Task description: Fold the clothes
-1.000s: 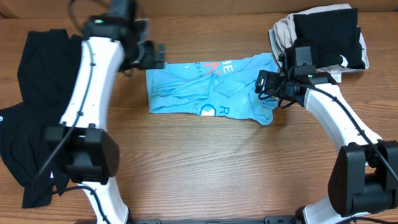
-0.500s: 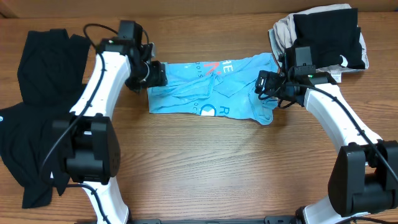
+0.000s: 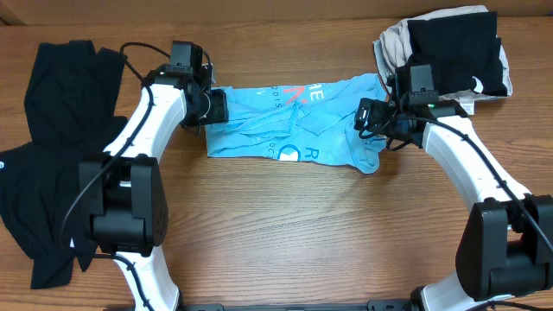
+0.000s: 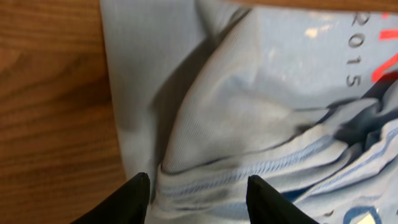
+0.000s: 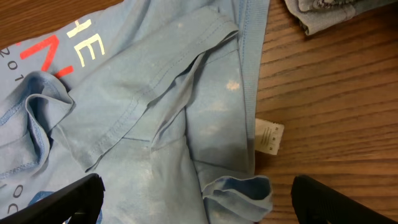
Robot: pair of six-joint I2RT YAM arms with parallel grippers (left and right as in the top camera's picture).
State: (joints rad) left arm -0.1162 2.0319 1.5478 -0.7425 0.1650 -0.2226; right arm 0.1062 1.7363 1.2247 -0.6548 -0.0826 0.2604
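T-shirt (image 3: 289,121) lay crumpled on the table (image 3: 302,233). The left gripper (image 4: 198,193) straddled a fold at its left edge, jaws part-closed; whether it pinched cloth, I couldn't tell. The right gripper (image 5: 196,199) hung wide open over the right end, empty.

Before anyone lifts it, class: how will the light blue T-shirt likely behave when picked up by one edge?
Probably floppy: the light blue T-shirt lies in soft creases and overlapping folds, so a lifted edge should sag. Likely light, since the knit looks thin. Pushed across the wooden table, it would probably bunch rather than slide whole.
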